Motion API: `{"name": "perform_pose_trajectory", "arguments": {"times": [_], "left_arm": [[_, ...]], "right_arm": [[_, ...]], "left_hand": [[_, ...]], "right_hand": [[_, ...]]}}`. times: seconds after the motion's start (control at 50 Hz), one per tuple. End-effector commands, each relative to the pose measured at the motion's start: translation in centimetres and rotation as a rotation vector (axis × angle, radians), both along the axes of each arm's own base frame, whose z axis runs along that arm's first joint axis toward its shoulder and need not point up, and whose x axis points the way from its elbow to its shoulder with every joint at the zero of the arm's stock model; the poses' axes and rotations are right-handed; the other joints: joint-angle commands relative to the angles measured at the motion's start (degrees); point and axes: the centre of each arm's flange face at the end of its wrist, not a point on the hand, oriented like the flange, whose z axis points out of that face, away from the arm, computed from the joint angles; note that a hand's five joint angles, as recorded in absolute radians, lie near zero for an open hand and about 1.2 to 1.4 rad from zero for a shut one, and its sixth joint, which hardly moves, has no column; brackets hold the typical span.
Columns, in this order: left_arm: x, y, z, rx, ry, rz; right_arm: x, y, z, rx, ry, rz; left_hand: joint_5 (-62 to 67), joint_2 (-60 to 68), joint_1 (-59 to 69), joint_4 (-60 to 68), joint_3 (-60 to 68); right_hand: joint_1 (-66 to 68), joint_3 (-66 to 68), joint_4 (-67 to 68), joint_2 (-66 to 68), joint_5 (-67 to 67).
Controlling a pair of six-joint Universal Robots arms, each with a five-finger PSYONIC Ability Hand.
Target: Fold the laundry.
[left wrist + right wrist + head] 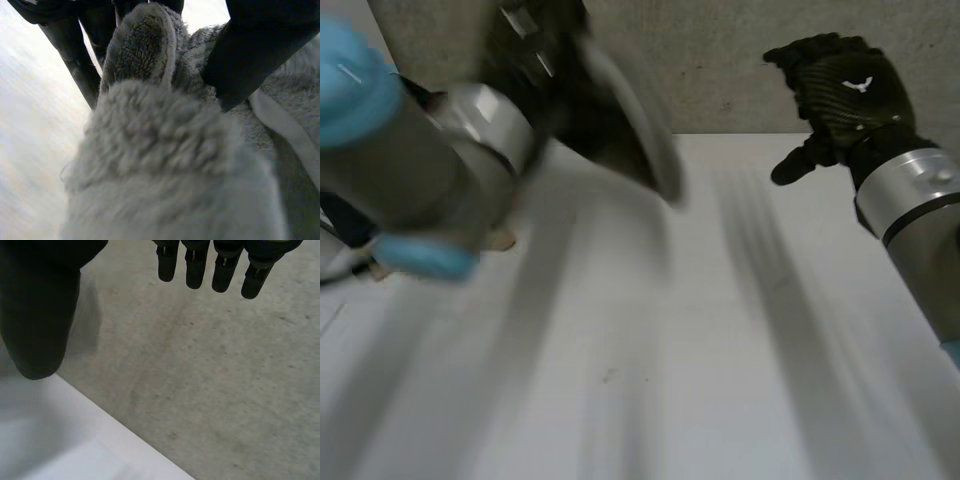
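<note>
Grey towel [165,165] bunches, pinched in left hand [260,50]; right hand [842,92] hangs spread near white table [720,350] edge.

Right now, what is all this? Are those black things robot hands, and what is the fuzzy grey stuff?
Yes, it is a robot with two arms and two black hands, working at a white table. One picture comes from a camera up between the arms, looking down. The other two come from small cameras on its wrists, each looking along that hand's palm. The fuzzy grey stuff is a towel. The left hand pinches it between its fingers and thumb, very close to that wrist camera. The right hand holds nothing. Its fingers hang loose near the table's far edge, with the grey wall beyond it.
</note>
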Motion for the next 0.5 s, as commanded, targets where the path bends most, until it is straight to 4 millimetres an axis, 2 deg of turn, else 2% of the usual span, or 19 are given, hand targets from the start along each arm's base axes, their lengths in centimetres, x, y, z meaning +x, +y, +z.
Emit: {"name": "perform_pose_trajectory", "arguments": {"times": [0.02,0.04,0.08,0.1,0.14,0.18,0.2,0.3,0.4,0.5], "left_arm": [[-2.8,5.8,-13.8,0.36,-0.266,-0.143],[-2.9,7.1,-14.8,0.403,-0.301,-0.162],[-2.8,8.1,-14.9,0.427,-0.321,-0.17],[-2.7,8.4,-14.7,0.432,-0.327,-0.172],[-2.1,8.8,-12.9,0.407,-0.312,-0.163],[-1.4,8.5,-11.4,0.378,-0.287,-0.136],[-0.3,7.9,-9.8,0.346,-0.255,-0.101],[3.2,6.4,-6.6,0.267,-0.178,-0.006],[6.3,5.4,-6.7,0.257,-0.171,0.056],[8.5,5.6,-9.7,0.338,-0.235,0.062]], "right_arm": [[-1.8,-2.5,-0.7,0.044,0.017,-0.073],[-1.9,-2.7,-0.9,0.056,0.021,-0.078],[-2.1,-3.3,-1.8,0.104,0.039,-0.086],[-2.0,-3.4,-2.1,0.121,0.047,-0.086],[-2.1,-3.6,-2.7,0.159,0.065,-0.088],[-1.9,-3.5,-3.4,0.218,0.091,-0.083],[-1.9,-3.4,-3.6,0.239,0.1,-0.08],[-0.3,-1.0,-5.2,0.369,0.197,0.005],[1.2,1.3,-7.4,0.444,0.299,0.069],[2.3,2.3,-10.1,0.432,0.372,0.11]], "left_hand": [[-12.01,-14.31,-8.02,-15.32,-14.22],[-36.28,-38.58,-32.29,-39.59,-38.49],[-53.77,-56.07,-49.79,-57.09,-55.99],[-55.4,-57.71,-51.42,-58.72,-57.62],[-55.4,-57.71,-51.42,-58.72,-57.62],[-55.4,-57.71,-51.42,-58.72,-57.62],[-55.4,-57.71,-51.42,-58.72,-57.62],[-55.4,-57.71,-51.42,-58.72,-57.62],[-55.4,-57.71,-51.42,-58.72,-57.62],[-55.4,-57.71,-51.42,-58.72,-57.62]], "right_hand": [[-3.26,-1.92,-1.98,-1.97,-2.75],[-3.26,-1.92,-1.98,-1.97,-2.75],[-3.26,-1.92,-1.98,-1.97,-2.75],[-3.26,-1.92,-1.98,-1.97,-2.75],[-3.26,-1.92,-1.98,-1.97,-2.75],[-3.26,-1.92,-1.98,-1.97,-2.75],[-3.26,-1.92,-1.98,-1.97,-2.75],[-3.26,-1.92,-1.98,-1.97,-2.75],[-3.26,-1.92,-1.98,-1.97,-2.75],[2.45,3.8,3.74,3.74,2.97]]}}
